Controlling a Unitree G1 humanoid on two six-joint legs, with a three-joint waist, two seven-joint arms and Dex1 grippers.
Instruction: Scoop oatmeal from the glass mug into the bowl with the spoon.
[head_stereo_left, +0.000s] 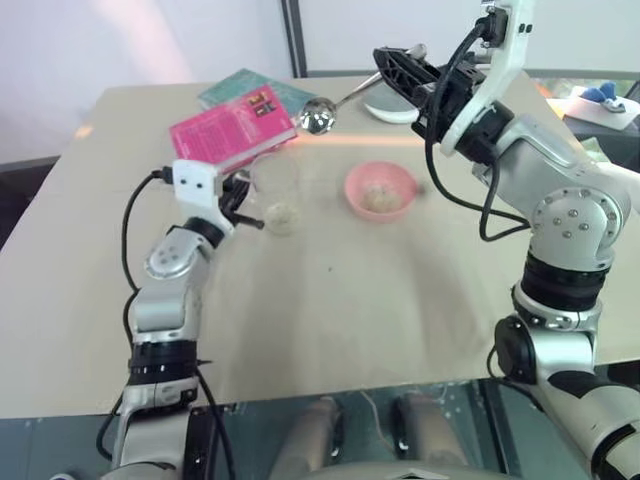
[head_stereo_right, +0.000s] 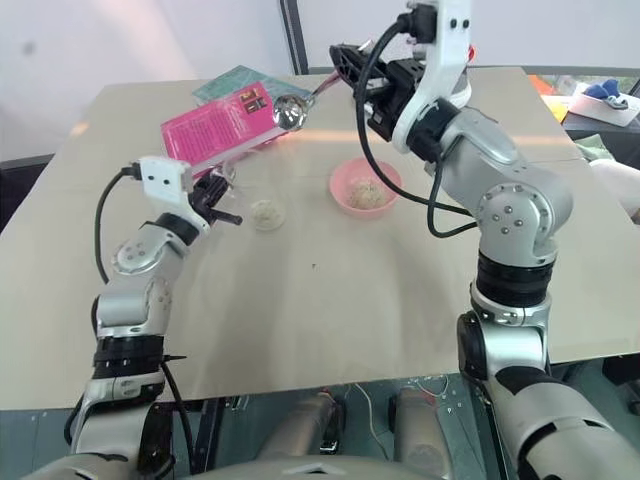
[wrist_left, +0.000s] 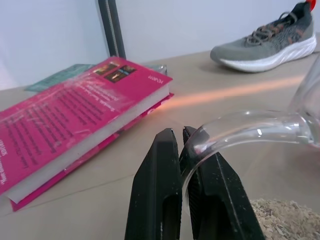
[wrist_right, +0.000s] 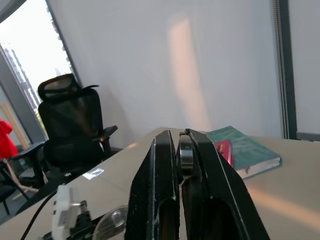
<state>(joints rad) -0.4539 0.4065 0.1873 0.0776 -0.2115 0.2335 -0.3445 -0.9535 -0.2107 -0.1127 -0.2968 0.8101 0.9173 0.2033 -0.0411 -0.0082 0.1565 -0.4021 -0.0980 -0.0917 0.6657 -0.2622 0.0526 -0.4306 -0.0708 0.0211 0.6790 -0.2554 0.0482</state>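
**Left eye view: mug pinched by its handle, spoon raised at the back**

Left eye view, lower left of the frame: the left gripper (head_stereo_left: 243, 207) points forward and slightly up from a bent arm, its jaws pressed together on the handle of the glass mug (head_stereo_left: 277, 190), which sits left of centre with a low layer of oatmeal (head_stereo_left: 282, 213) at its bottom. Just right of it, near the centre, stands the pink bowl (head_stereo_left: 379, 191), some oatmeal already inside. Behind the mug a pink book (head_stereo_left: 233, 128) lies on a teal one (head_stereo_left: 243, 87). In the upper right the right gripper (head_stereo_left: 392, 63) is lifted well above the table (head_stereo_left: 330, 320), wrist bent, pointing toward the upper left; its jaws pinch the spoon (head_stereo_left: 335, 104) by the handle, the head hanging over the table just right of the pink book.

Risks, as I judge them: the hold on the thin, curved glass handle looks narrow, so the mug could twist or tip when the spoon presses in. The spoon, held far back, could swivel and shed flakes between mug and bowl. The book stands close behind the mug and could be nudged.
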